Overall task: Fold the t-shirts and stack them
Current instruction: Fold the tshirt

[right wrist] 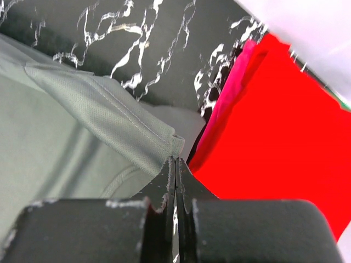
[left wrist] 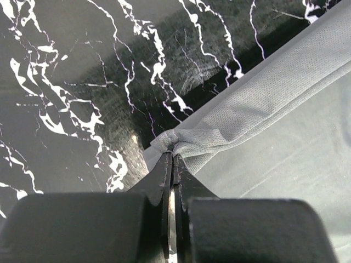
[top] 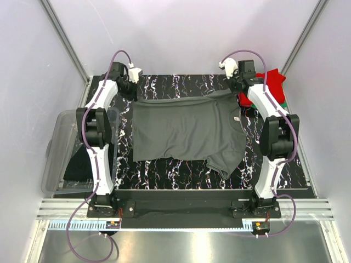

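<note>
A dark grey t-shirt [top: 186,129] lies spread across the black marble table [top: 164,172], one sleeve hanging toward the near right. My left gripper [top: 133,92] is at its far left corner. In the left wrist view that gripper [left wrist: 173,156] is shut on a bunched corner of the grey t-shirt's hem [left wrist: 219,129]. My right gripper [top: 233,89] is at the far right corner. In the right wrist view it [right wrist: 175,160] is shut on the edge of the grey sleeve [right wrist: 109,118]. A red t-shirt [top: 272,83] [right wrist: 274,120] lies crumpled just right of it.
A clear plastic tub [top: 55,142] stands on the table's left side with dark cloth [top: 75,171] inside. A sliver of green cloth [top: 285,102] shows beside the red t-shirt. Grey walls with metal rails close the back and sides.
</note>
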`<action>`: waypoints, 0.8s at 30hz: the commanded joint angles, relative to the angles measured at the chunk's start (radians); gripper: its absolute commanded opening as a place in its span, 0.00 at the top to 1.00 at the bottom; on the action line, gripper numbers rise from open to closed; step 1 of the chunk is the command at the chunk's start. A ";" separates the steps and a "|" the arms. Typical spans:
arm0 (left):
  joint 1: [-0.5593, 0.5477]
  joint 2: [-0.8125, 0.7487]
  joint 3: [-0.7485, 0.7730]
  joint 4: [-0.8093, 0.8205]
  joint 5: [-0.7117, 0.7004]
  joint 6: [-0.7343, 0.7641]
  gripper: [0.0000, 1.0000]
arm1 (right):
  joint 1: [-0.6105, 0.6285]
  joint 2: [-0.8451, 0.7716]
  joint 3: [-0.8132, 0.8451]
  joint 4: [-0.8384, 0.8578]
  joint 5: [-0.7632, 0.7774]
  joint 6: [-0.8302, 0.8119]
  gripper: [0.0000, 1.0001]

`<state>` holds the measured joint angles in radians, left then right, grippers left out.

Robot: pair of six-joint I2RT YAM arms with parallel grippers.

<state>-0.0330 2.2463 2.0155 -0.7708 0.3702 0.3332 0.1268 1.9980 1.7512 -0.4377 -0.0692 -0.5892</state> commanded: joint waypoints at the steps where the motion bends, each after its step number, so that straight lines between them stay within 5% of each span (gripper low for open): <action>1: 0.002 -0.111 -0.032 0.039 0.009 0.021 1.00 | -0.003 -0.091 -0.044 0.014 0.005 0.002 1.00; 24: -0.015 -0.263 -0.343 0.042 0.033 0.058 1.00 | -0.003 -0.285 -0.403 -0.030 -0.035 0.025 1.00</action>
<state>-0.0395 2.0590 1.6939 -0.7532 0.3733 0.3714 0.1234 1.7607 1.3666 -0.4618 -0.0814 -0.5751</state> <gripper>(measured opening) 0.012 0.010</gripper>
